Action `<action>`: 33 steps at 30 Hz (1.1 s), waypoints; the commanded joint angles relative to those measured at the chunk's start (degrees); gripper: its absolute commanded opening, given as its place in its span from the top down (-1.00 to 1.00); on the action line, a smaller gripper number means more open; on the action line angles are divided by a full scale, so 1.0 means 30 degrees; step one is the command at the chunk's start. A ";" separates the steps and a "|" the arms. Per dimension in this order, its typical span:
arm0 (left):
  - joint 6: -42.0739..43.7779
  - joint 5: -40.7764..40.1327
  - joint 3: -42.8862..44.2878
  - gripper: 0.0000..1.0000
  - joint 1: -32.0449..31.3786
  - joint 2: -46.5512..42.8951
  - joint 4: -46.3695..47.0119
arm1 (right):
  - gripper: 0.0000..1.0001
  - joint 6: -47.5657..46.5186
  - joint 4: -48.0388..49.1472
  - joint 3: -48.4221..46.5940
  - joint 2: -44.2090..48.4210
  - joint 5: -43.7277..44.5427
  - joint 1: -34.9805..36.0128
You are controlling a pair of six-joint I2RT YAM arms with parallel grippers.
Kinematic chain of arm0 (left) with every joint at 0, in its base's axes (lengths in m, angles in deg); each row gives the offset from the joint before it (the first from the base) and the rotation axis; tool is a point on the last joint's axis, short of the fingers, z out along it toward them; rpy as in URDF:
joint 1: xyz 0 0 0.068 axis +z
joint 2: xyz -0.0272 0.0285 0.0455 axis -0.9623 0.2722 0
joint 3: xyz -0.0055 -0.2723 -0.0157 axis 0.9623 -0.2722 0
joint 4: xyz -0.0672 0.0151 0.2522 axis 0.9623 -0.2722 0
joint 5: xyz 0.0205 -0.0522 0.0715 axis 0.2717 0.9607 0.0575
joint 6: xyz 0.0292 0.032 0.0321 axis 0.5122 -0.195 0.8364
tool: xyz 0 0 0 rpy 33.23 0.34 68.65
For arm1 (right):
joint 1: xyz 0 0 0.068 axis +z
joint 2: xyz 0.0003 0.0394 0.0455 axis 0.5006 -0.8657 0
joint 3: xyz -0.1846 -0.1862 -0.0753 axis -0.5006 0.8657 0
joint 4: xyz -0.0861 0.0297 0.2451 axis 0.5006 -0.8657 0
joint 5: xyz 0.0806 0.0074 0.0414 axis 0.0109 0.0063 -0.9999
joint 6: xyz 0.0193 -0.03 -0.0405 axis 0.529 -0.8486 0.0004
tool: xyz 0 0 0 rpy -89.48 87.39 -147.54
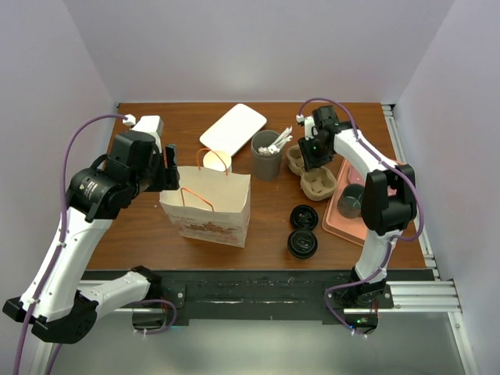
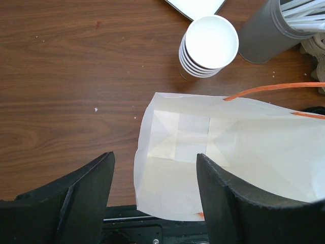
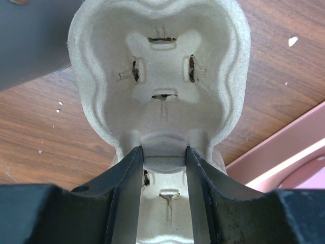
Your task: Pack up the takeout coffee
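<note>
**Item 1, left fingers** [image 2: 84, 195]: spread wide and holding nothing. They straddle the left rim of the paper bag [image 2: 233, 152]. One finger is over the bare desk [image 2: 61, 76] and the other over the bag's open mouth. No contact with the paper shows. The bag stands upright, mouth up, with its orange handles raised.

**Item 2, right fingers** [image 3: 124, 198]: drawn narrow and pinched on the middle ridge of the pulp cup carrier [image 3: 157, 71], both inner faces against the pulp. The carrier sits between the dark grey utensil cup [image 1: 266, 160] and the pink tray [image 1: 340, 225].

**Item 3, takeout coffee** [image 1: 302, 244]: on the desk to the right of the bag, near the front edge, well apart from both sets of fingers. From overhead only its round black lid shows, and the cup wall beneath is hidden. The lid faces up, so the long axis reads as vertical. A second black lid [image 1: 303, 216] sits just behind it; I cannot tell whether that one caps a cup.

**Item 4, stack of lidless cream cups** [image 2: 210, 40]: upright behind the bag, mouths up, beside the utensil cup.
</note>
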 commanded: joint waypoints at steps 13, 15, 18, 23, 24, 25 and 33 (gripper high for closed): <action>0.0240 -0.0626 0.1131 -0.41 -0.0074 0.0454 -0.0271 | 0.26 0.0445 -0.1357 -0.2036 0.1752 0.1503 0.0035; 0.0123 -0.0713 0.1365 -0.41 -0.0074 0.0542 -0.0359 | 0.27 0.0592 -0.1945 -0.2800 0.1693 0.1943 0.0035; -0.0024 -0.0977 0.1309 -0.42 -0.0074 0.0543 -0.0536 | 0.28 0.1148 -0.3321 -0.4499 0.1634 0.2647 0.0036; -0.0463 -0.1007 0.1074 -0.41 -0.0074 0.0280 -0.0682 | 0.27 0.1998 -0.5520 -0.7517 0.2160 0.2766 0.0152; -0.0493 -0.0978 0.0929 -0.42 -0.0045 0.0221 -0.0711 | 0.27 0.1999 -0.5638 -0.7840 0.2626 0.2766 0.0414; -0.0609 -0.1006 0.0898 -0.41 -0.0074 0.0163 -0.0741 | 0.27 0.2579 -0.5668 -0.8453 0.2862 0.2476 0.0619; -0.1780 -0.1915 0.1014 -0.36 -0.0045 0.0601 -0.1619 | 0.26 0.3082 -0.8010 -1.4867 0.2485 0.2238 0.6060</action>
